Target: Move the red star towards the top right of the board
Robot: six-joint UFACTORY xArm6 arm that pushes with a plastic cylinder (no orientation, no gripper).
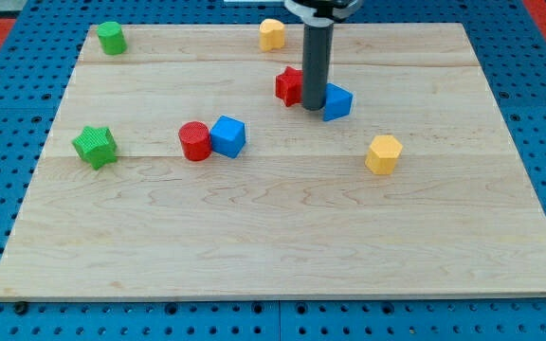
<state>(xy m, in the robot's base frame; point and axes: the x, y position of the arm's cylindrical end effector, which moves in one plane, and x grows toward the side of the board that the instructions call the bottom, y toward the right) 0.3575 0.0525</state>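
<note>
The red star (289,85) lies on the wooden board (282,237) a little above its middle, partly hidden by the rod. My tip (313,107) rests on the board right against the star's right side. A blue block (337,101) touches the rod on its right, so the tip stands between the red star and the blue block.
A red cylinder (194,141) and a blue cube (227,136) touch each other left of centre. A green star (95,146) is at the left, a green cylinder (112,38) at the top left, a yellow block (272,34) at the top, and a yellow hexagon (383,154) at the right.
</note>
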